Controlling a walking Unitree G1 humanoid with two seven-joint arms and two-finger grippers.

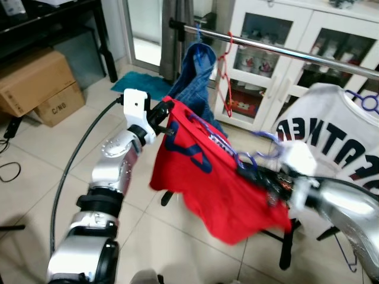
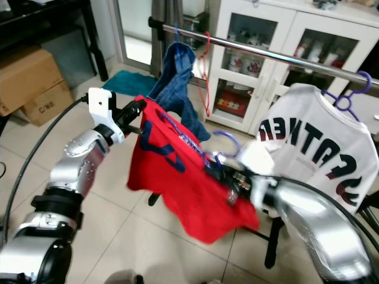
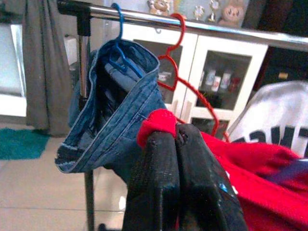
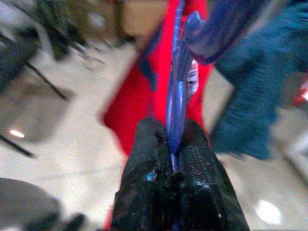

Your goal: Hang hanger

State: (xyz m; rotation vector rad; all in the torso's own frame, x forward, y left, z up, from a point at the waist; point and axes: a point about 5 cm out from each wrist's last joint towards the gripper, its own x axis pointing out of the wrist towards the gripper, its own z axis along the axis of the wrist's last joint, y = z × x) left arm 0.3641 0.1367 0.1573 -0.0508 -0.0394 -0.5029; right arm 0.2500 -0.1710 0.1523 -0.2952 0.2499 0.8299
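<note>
A red shirt [image 1: 204, 183] with dark blue print hangs on a purple hanger [image 2: 222, 142] held between my two arms, below the steel clothes rail [image 1: 278, 50]. My left gripper [image 1: 167, 112] is shut on the shirt's shoulder; in the left wrist view its fingers [image 3: 166, 183] pinch a red fold [image 3: 156, 126]. My right gripper [image 1: 251, 171] is shut on the purple hanger [image 4: 175, 96], whose hook curls up free of the rail. The hook sits lower than the rail and nearer to me.
On the rail hang blue jeans [image 1: 198, 68] on a blue hanger, an empty red hanger [image 1: 226, 77], and a white lettered shirt [image 1: 334, 139] on a purple hanger. A white glass-door cabinet [image 1: 278, 35] stands behind. Cardboard boxes [image 1: 38, 86] sit left, on the tiled floor.
</note>
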